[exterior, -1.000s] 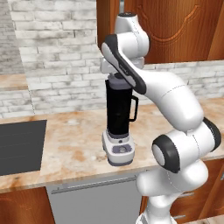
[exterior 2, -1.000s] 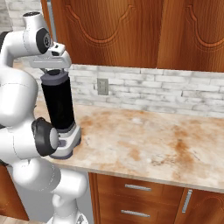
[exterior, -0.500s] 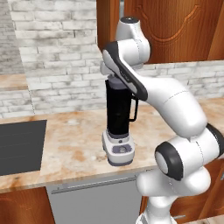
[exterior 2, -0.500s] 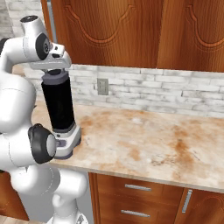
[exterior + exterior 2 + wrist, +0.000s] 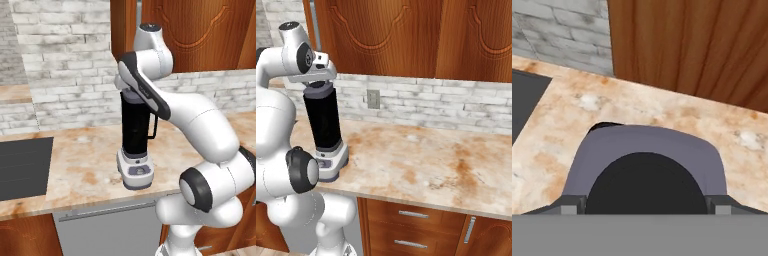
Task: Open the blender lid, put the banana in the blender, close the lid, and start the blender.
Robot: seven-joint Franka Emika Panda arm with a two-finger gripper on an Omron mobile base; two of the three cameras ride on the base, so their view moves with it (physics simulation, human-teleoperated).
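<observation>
You're on the closing step here, putting the lid (image 5: pixel 646 165) back on. The blender (image 5: pixel 135 142) stands on the tabletop (image 5: pixel 421 160) near the front edge, lid on top. The gripper (image 5: pixel 315 80) sits right over it, jaws wide apart, holding the lid by its black knob. Next I'd guess: seat the lid, let go, then go start the blender.

Even, soft rendered light, faint shadows, slightly blurry low-resolution textures.

The blender (image 5: pixel 136 142) stands upright on the mottled tan stone counter (image 5: pixel 426 165).
</observation>
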